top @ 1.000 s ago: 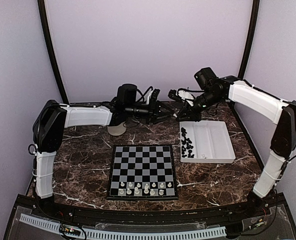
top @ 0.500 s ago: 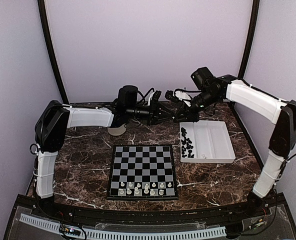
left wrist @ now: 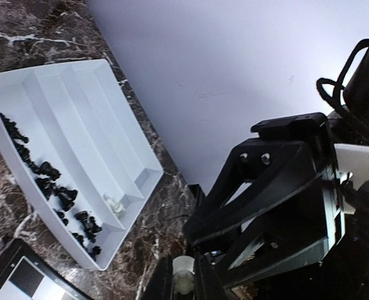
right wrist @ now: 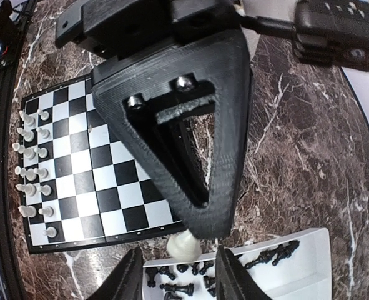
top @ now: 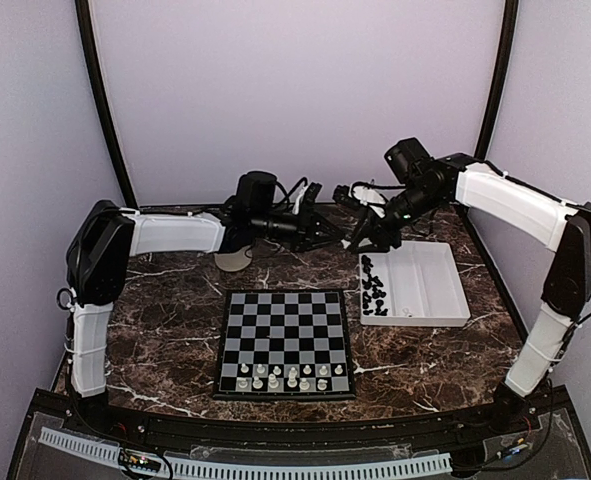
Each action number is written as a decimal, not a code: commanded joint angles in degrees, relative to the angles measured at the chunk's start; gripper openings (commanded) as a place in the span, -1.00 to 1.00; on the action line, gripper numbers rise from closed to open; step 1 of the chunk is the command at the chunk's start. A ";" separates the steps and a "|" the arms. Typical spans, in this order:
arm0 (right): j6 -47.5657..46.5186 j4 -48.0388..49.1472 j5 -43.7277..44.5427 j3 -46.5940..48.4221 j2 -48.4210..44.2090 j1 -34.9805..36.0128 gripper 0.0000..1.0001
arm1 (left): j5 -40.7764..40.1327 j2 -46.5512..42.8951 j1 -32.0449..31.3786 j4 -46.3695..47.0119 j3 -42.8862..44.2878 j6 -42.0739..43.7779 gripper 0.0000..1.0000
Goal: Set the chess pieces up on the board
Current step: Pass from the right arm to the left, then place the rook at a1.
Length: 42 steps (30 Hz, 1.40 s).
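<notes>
Left fingers [right wrist: 228,144] pinch a white piece [right wrist: 184,245] held up beyond the board's [right wrist: 118,187] far-right corner, right fingers [right wrist: 127,278] parted around it; I judge a hand-off, next backing right away before placing.

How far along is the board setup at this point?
Done: most white pieces stand on the near two rows of the board. In hand: the left claw grips a white piece, and the right claw stands open around it. Left: that piece, a second white piece in the tray, and all the black pieces there.

L pincer [right wrist: 193,232] nips white piece [right wrist: 183,247]; R pincer [right wrist: 179,265] spread.
</notes>
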 commanded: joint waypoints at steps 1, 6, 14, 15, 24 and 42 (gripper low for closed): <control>1.35 1.69 -1.64 -4.46 -6.37 -3.81 -0.12 | -7.40 -10.57 -0.21 -16.20 -0.69 18.86 -0.91; 5.85 6.85 -7.17 -10.81 -9.03 -13.53 -0.05 | -22.60 -22.12 -0.53 -28.75 -9.76 35.09 -0.91; 11.73 21.11 -5.68 -25.15 -11.77 -21.46 -0.04 | -46.25 -39.21 -6.34 -39.31 -26.31 45.74 -0.90; 12.10 22.69 -5.36 -26.86 -12.15 -21.75 -0.04 | -47.44 -40.52 -7.24 -39.63 -27.74 45.73 -0.89; 13.50 33.29 -1.39 -38.00 -16.83 -22.61 -0.04 | -59.50 -52.14 -18.43 -43.78 -43.17 35.99 -0.89; 12.44 34.54 -0.69 -39.81 -17.88 -23.07 -0.03 | -65.26 -55.93 -31.28 -42.83 -57.48 21.27 -0.89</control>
